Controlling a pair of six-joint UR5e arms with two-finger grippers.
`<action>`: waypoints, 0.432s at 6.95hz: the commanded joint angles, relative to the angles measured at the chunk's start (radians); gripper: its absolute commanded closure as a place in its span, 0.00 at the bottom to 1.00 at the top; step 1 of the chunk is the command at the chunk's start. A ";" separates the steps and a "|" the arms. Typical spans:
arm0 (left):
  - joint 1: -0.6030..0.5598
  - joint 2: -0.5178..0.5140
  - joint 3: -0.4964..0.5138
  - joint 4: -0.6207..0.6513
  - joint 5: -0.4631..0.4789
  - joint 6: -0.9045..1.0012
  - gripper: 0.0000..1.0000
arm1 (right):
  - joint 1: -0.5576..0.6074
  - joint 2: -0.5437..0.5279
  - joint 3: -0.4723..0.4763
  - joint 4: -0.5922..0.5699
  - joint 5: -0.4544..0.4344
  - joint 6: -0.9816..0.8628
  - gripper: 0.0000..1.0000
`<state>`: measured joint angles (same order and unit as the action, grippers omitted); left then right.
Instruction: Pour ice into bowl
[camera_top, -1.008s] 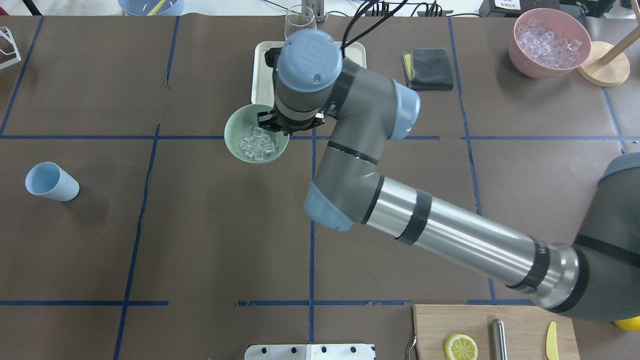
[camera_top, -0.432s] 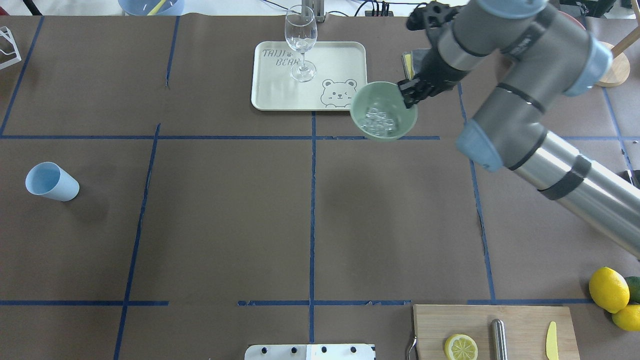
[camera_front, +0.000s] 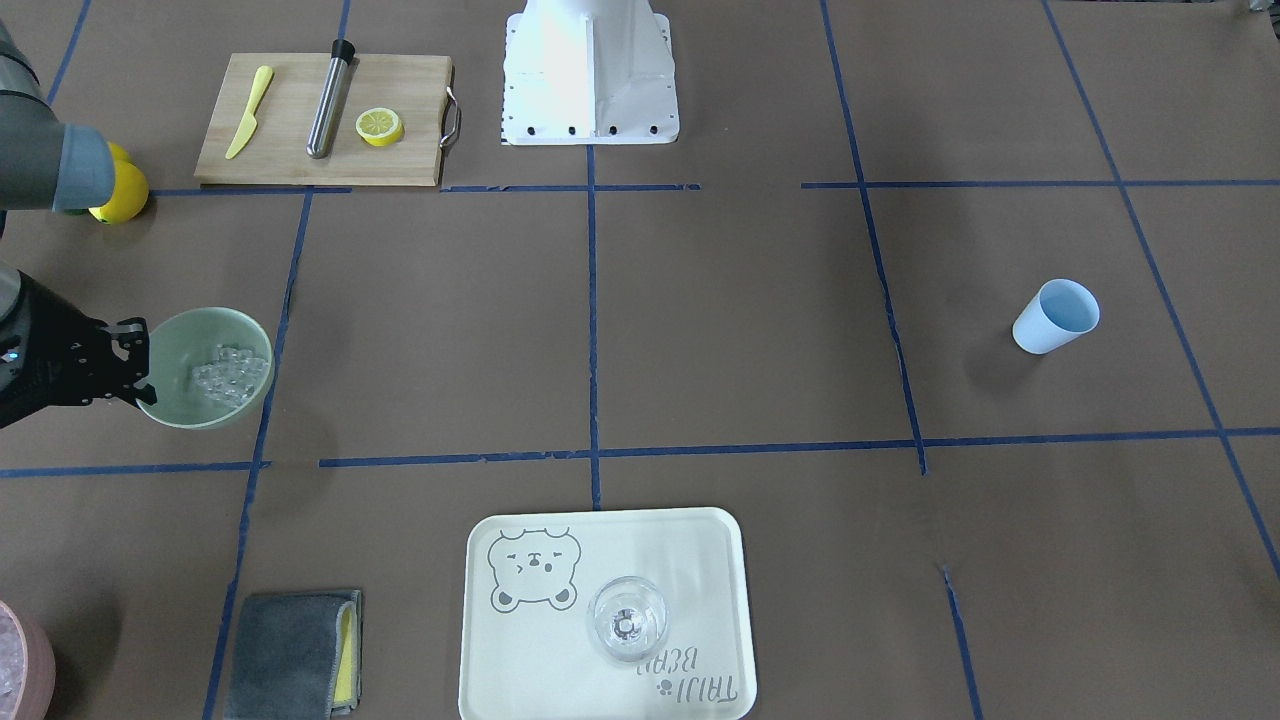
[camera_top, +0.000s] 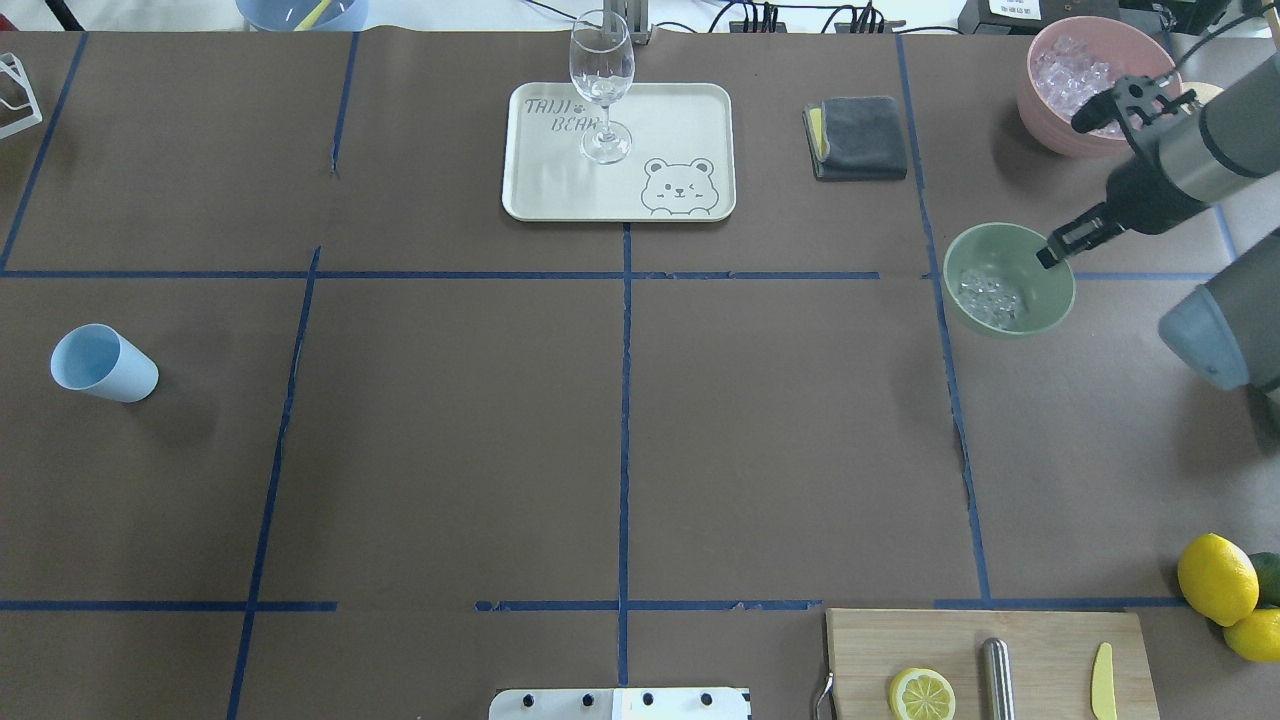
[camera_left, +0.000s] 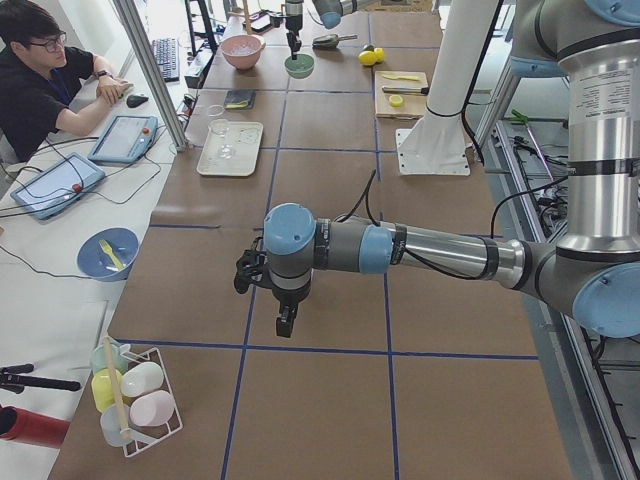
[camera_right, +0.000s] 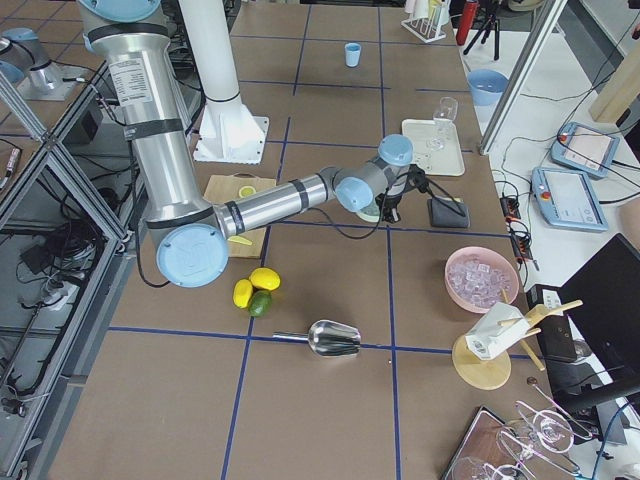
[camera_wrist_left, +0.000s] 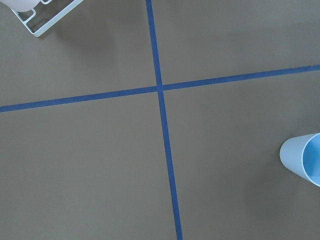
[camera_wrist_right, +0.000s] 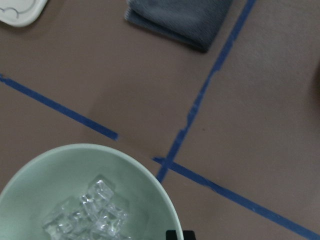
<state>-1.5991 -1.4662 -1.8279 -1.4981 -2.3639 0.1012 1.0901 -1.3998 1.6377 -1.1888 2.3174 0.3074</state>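
Observation:
My right gripper (camera_top: 1050, 252) is shut on the right rim of the pale mint-green bowl (camera_top: 1010, 280), at the right of the table in front of the pink container (camera_top: 1090, 85). The clear ice cubes (camera_top: 988, 297) lie heaped inside the bowl. The front-facing view shows the bowl (camera_front: 205, 367), the ice (camera_front: 230, 375) and the gripper (camera_front: 135, 372). The right wrist view shows the bowl (camera_wrist_right: 85, 195) and ice (camera_wrist_right: 90, 217) close below. I cannot tell whether the bowl touches the table. My left gripper (camera_left: 285, 322) shows only in the exterior left view; I cannot tell whether it is open or shut.
A pale blue cup (camera_top: 103, 363) stands at the far left. A tray (camera_top: 680, 120) with a wine glass (camera_top: 601, 80) and a grey cloth (camera_top: 858, 137) are at the back. A cutting board (camera_top: 1040, 640) and lemons (camera_top: 1215, 578) are at the front right.
My right arm has carried the bowl with the ice from in front of the tray's left side across to the right, to a spot near the pink container.

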 joint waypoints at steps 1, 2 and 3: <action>0.001 -0.008 -0.001 -0.002 0.000 0.000 0.00 | 0.010 -0.132 -0.070 0.208 0.023 -0.011 1.00; 0.001 -0.008 -0.001 -0.002 0.000 0.000 0.00 | 0.010 -0.162 -0.088 0.268 0.025 -0.005 1.00; 0.001 -0.009 -0.001 -0.002 0.000 0.000 0.00 | 0.010 -0.169 -0.091 0.270 0.025 -0.005 1.00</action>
<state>-1.5984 -1.4737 -1.8285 -1.5000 -2.3638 0.1012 1.0993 -1.5449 1.5603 -0.9552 2.3400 0.3002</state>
